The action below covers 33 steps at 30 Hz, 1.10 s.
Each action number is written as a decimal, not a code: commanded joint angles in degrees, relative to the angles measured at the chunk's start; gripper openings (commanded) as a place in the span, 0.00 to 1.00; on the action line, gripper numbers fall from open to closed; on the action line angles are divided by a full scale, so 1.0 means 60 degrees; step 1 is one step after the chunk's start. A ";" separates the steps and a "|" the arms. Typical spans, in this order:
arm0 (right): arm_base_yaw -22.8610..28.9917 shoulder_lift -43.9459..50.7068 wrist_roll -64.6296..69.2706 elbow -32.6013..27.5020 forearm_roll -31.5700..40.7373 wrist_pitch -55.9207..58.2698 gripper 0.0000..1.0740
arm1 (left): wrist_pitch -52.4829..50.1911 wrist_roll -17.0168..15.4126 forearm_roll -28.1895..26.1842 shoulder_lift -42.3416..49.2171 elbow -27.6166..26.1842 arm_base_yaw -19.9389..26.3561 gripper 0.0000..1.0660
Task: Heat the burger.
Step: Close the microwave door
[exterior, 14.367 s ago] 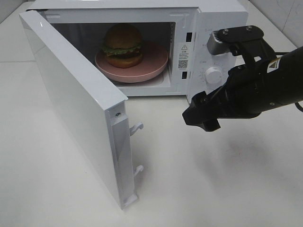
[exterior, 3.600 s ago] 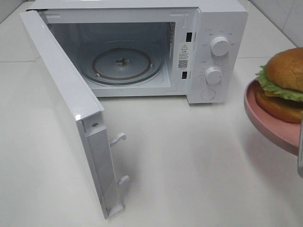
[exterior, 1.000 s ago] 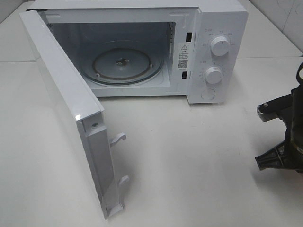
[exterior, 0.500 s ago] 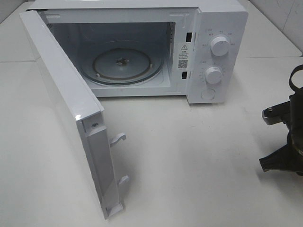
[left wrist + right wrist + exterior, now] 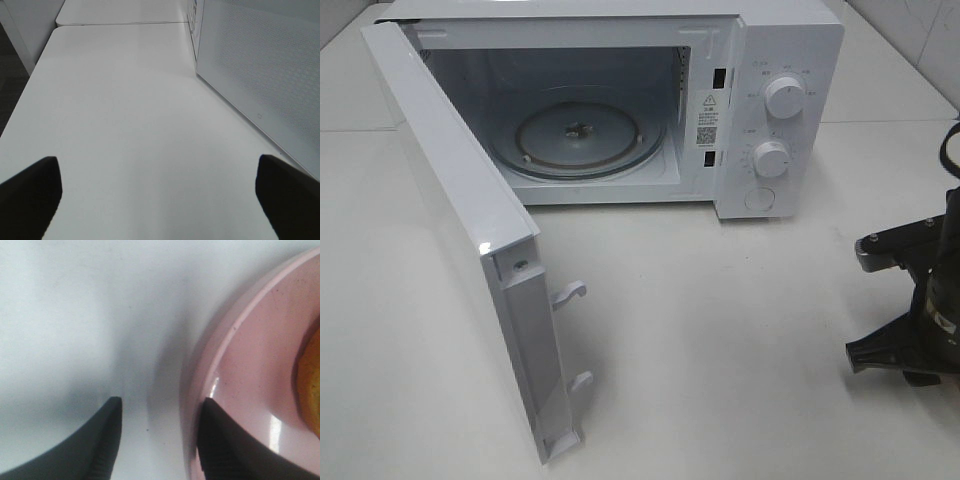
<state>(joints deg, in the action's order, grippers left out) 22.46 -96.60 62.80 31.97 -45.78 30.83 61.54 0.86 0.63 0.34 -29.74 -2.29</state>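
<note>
The burger [image 5: 313, 382] shows only as an orange-brown sliver at the edge of the right wrist view, sitting on the pink plate [image 5: 250, 365], which rests on the white table. My right gripper [image 5: 160, 440] is open and straddles the plate's rim, with one finger [image 5: 220, 445] over the plate and the other [image 5: 106, 442] over the table. In the exterior high view the burger is out of view, and only the right arm [image 5: 920, 310] and a sliver of the plate show at the right edge. My left gripper [image 5: 160, 200] is open and empty above bare table.
The white microwave [image 5: 790, 60] stands at the back with its door [image 5: 460, 230] swung wide open to the front left. Its glass turntable [image 5: 585, 135] is bare. The door also shows in the left wrist view [image 5: 270, 75].
The right arm at the right edge drew back to the right, then came a little left and lower. The microwave has not moved, but its door has swung farther open.
</note>
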 commanded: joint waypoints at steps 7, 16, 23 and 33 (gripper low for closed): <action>-0.0019 0.2979 -0.1423 0.0029 0.0382 -0.0286 0.53 | -0.0029 -0.0010 0.0010 0.0019 0.0000 0.0038 0.92; -0.0019 0.5558 -0.4097 0.0029 0.2473 -0.0220 0.79 | -0.0029 -0.0010 0.0010 0.0019 0.0000 0.0038 0.92; -0.0019 0.6847 -0.6685 0.0029 0.4631 0.0917 0.76 | -0.0029 -0.0010 0.0010 0.0019 0.0000 0.0038 0.92; -0.0019 0.8871 -0.7544 0.0029 0.5720 0.3476 0.73 | -0.0029 -0.0010 0.0010 0.0019 0.0000 0.0038 0.92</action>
<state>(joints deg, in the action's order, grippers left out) 22.46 -46.12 18.39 31.91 -12.15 48.59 61.54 0.86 0.63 0.34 -29.74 -2.29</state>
